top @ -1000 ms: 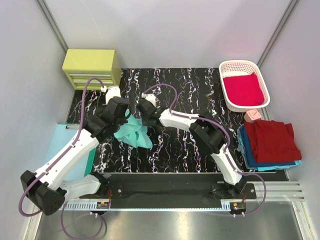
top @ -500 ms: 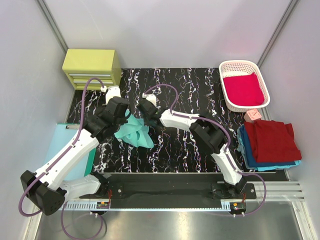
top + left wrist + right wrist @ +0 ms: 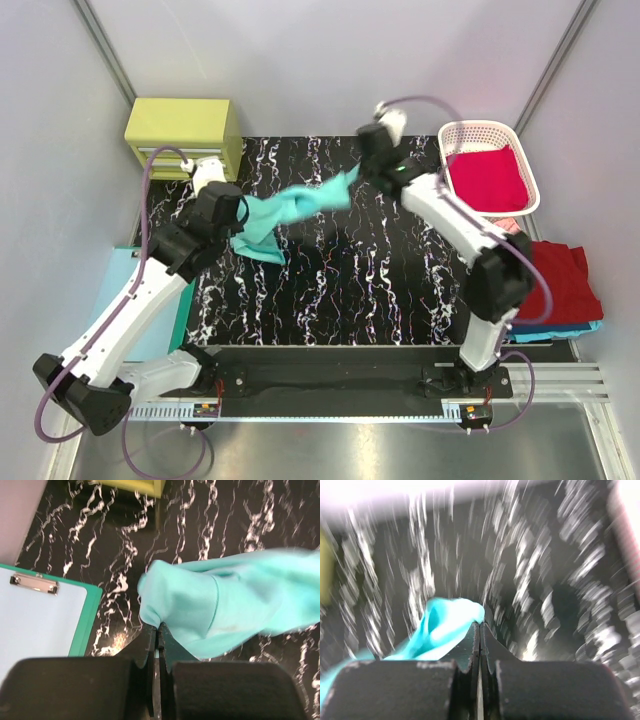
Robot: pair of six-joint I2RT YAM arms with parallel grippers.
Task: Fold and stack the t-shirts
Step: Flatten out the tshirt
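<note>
The mint-teal t-shirt [image 3: 290,208] hangs stretched in the air between my two grippers, over the black marbled table [image 3: 340,290]. My left gripper [image 3: 238,228] is shut on its left end; in the left wrist view [image 3: 159,627] the cloth [image 3: 220,607] spreads to the right. My right gripper [image 3: 360,172] is shut on its right end at the back of the table; the right wrist view [image 3: 480,624] is blurred, with the cloth [image 3: 445,625] at the jaws. A crimson shirt [image 3: 487,176] lies in the white basket [image 3: 455,134]. A dark red shirt [image 3: 545,282] lies on a blue one [image 3: 500,322] at the right.
A yellow-green drawer box [image 3: 183,135] stands at the back left. A pale blue clipboard with a green edge [image 3: 165,335] lies at the left, also in the left wrist view [image 3: 40,615]. A small pink object [image 3: 506,229] sits beside the basket.
My right gripper has swung from the table's left middle to the back right, pulling the mint-teal shirt out long. My left gripper has shifted a little back, still holding its end.
</note>
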